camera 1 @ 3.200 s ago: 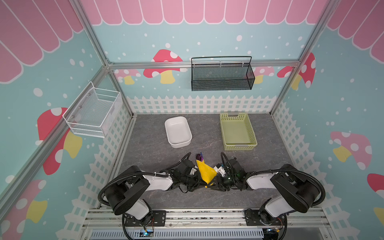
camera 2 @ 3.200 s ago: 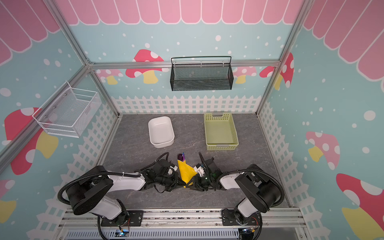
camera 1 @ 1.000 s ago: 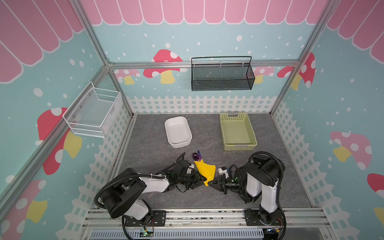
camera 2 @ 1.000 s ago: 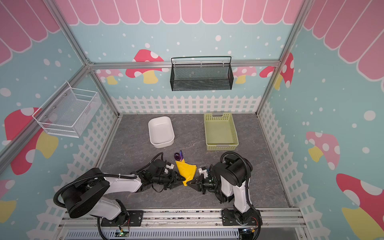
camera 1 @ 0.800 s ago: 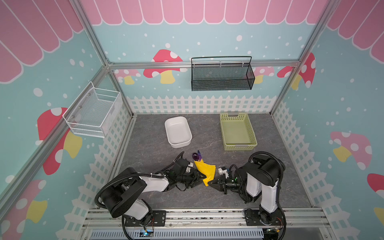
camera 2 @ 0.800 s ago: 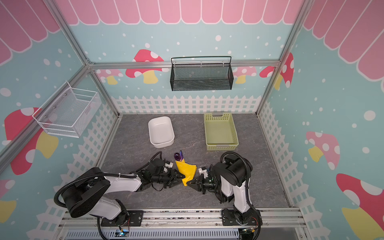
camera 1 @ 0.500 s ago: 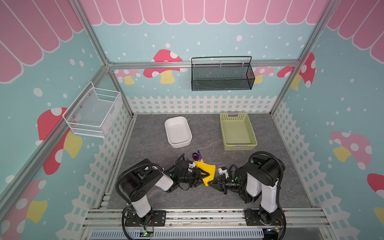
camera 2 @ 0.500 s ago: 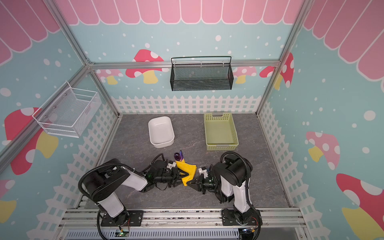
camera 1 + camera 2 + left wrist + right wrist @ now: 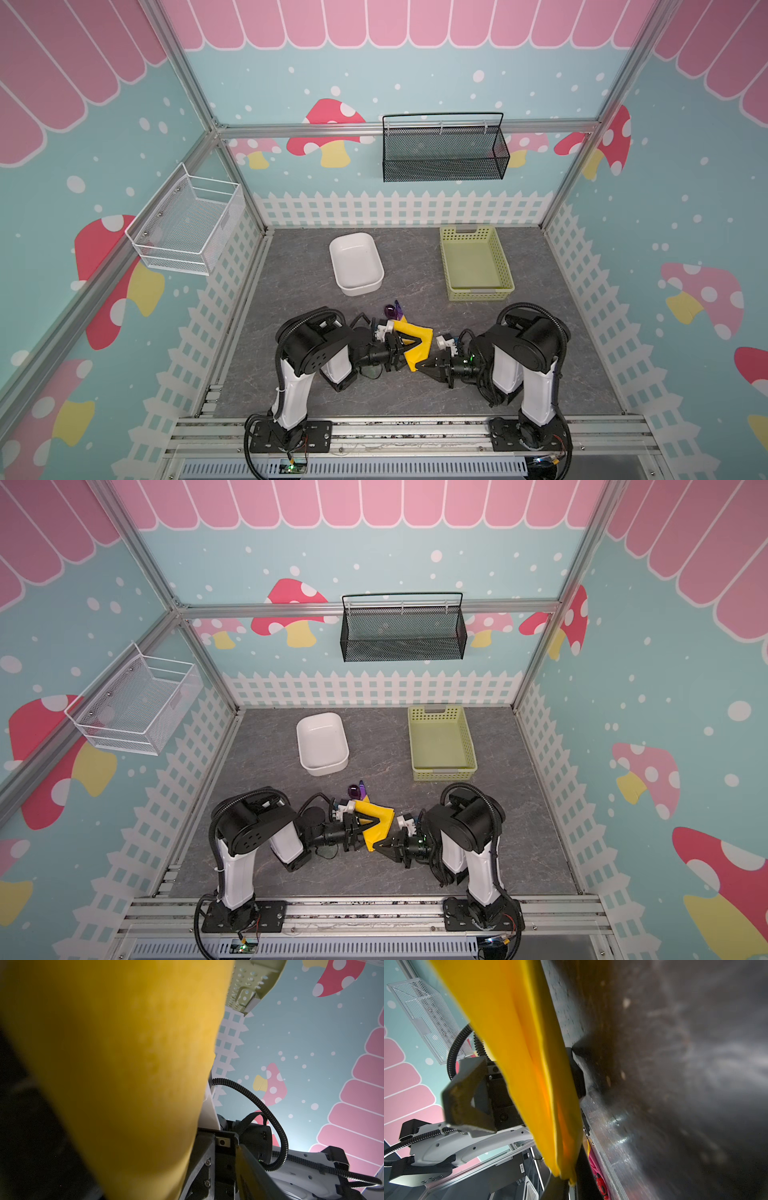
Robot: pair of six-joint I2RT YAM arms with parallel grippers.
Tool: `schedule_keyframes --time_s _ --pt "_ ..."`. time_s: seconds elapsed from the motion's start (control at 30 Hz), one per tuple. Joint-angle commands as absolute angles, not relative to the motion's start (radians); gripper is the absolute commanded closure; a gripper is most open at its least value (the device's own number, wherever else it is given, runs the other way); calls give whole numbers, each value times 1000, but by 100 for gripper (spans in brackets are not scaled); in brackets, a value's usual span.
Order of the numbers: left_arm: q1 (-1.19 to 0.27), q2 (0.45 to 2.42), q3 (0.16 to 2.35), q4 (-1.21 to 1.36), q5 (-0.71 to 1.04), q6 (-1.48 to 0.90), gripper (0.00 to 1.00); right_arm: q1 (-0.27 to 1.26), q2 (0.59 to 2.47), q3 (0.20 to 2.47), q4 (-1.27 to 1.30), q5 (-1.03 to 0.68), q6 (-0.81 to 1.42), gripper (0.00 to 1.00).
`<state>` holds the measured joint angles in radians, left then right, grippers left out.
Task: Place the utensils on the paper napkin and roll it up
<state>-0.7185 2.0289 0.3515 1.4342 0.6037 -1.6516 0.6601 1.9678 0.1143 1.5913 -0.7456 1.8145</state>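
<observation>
Since a second ago the left arm has folded upright at the elbow and the left gripper (image 9: 409,351) has let go. Its jaws now stand spread, one finger on either side of the paper napkin (image 9: 417,334) and closing on nothing.

At the napkin's near corner, the right gripper (image 9: 417,365) has its jaws pressed together on the yellow paper. The right wrist view shows the sheet (image 9: 529,1064) running down between its fingers. The napkin is a loose roll, low against the gray table (image 9: 415,286).

From the napkin's far end poke the utensils (image 9: 392,309) — a dark-purple spoon bowl and a lighter violet tip; the fork cannot be made out.

Beyond the napkin sits a white tub (image 9: 360,289). Farther right of it stands a pale green basket (image 9: 478,294), and both are well apart from the napkin.
</observation>
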Motion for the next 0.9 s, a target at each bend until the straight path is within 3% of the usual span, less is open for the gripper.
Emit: schedule_keyframes --time_s 0.0,0.23,0.47,0.87 --pt "-683 2086 326 1295 563 -1686 37 661 2020 84 1709 -702 1864 96" --pt "-632 2022 370 1040 584 -1537 37 662 2017 84 1709 -701 1865 96" --pt "-621 2096 404 1044 595 -1537 38 664 2011 84 1707 -700 1867 97" --pt "-615 2103 405 1043 594 -1534 66 665 2013 84 1703 -703 1864 97"
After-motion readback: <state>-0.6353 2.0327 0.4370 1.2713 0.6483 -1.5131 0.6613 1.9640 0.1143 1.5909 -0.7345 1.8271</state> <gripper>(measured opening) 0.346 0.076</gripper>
